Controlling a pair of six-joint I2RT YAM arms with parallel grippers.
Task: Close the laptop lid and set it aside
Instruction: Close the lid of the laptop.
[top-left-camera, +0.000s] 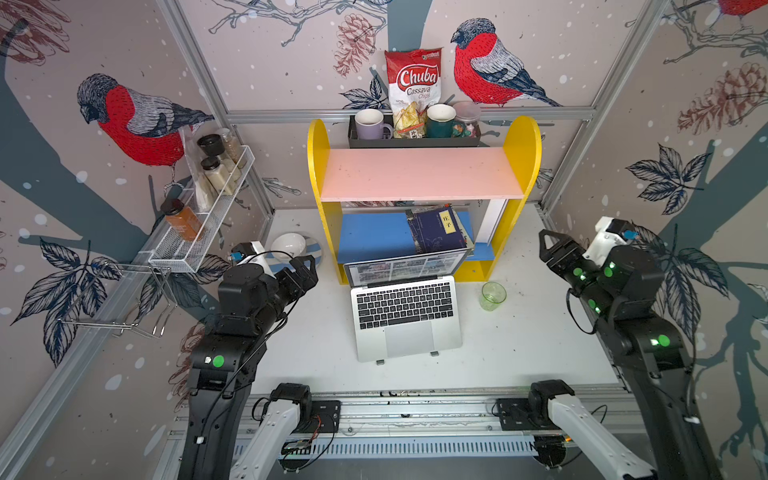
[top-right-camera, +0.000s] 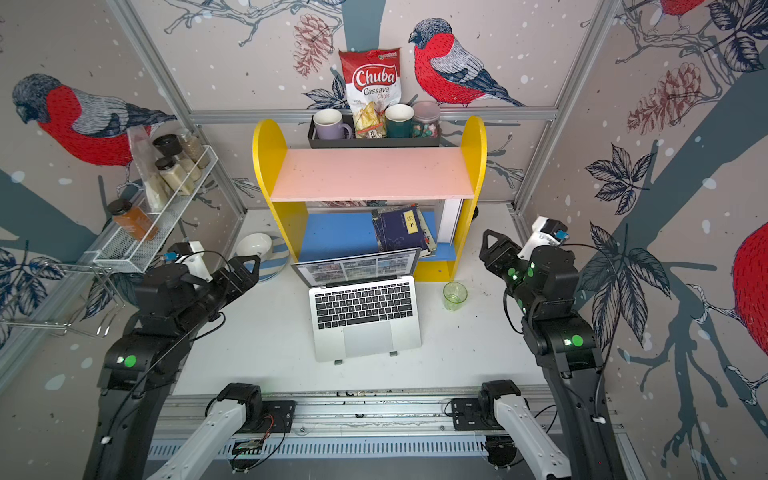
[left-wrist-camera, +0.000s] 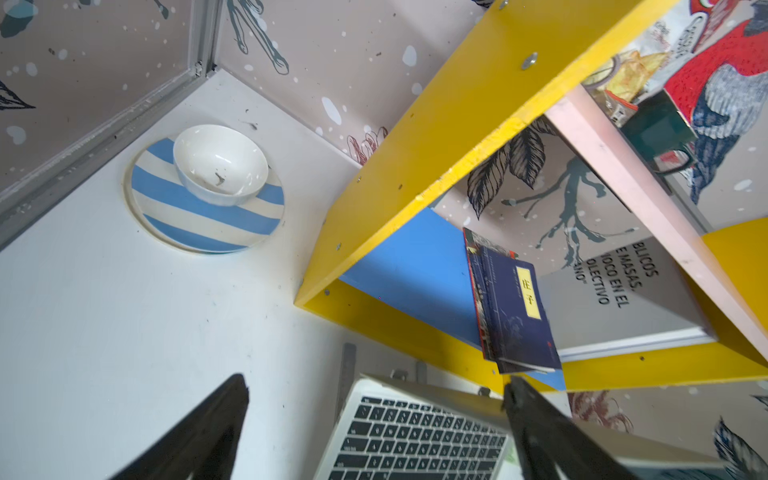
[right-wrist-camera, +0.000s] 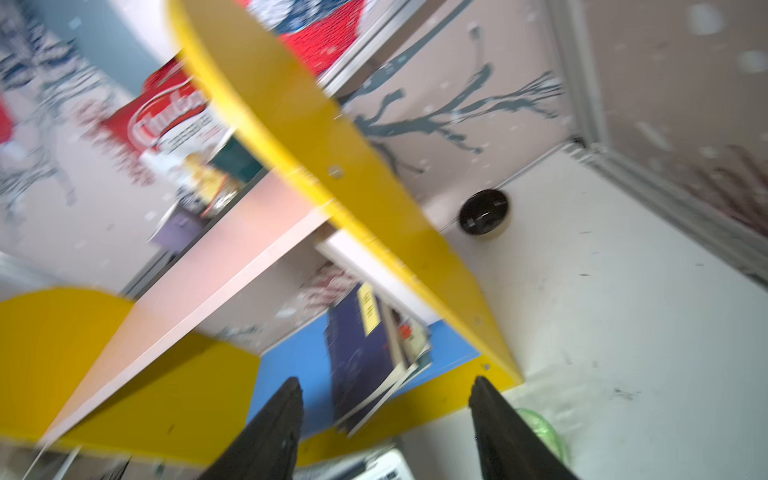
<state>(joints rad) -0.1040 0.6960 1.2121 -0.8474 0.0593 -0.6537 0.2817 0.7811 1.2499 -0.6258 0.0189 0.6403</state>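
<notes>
Standing open on the white table (top-left-camera: 519, 340), the laptop (top-left-camera: 405, 318) lay midway between the table's left and right edges and toward its front edge, just in front of the yellow shelf unit (top-left-camera: 318, 166). The lid (top-left-camera: 409, 266) was raised and leaned back, its lit screen facing the front edge. Its upper edge stood before the unit's blue lower shelf, close beneath the dark blue book (top-left-camera: 440, 232); whether lid and book touched could not be told. Two small grey feet (top-left-camera: 379, 362) showed beneath the laptop's front edge.

A clear green cup (top-left-camera: 493, 296) stood just to the laptop's right, apart from it. A white bowl (top-left-camera: 289, 245) sat on a blue-striped plate (left-wrist-camera: 199, 224) near the back left corner.

The left gripper (top-left-camera: 305, 266) hung above the table just left of the lid, beside the bowl. In the left wrist view its fingers (left-wrist-camera: 216, 419) stood wide apart and held nothing, with the laptop's rear corner showing between them.

The right gripper (top-left-camera: 548, 245) was raised near the table's right edge, well apart from the laptop. The right wrist view was blurred, yet its fingers (right-wrist-camera: 274, 428) could be seen parted and empty, pointing toward the shelf unit. Neither gripper touched the laptop.
</notes>
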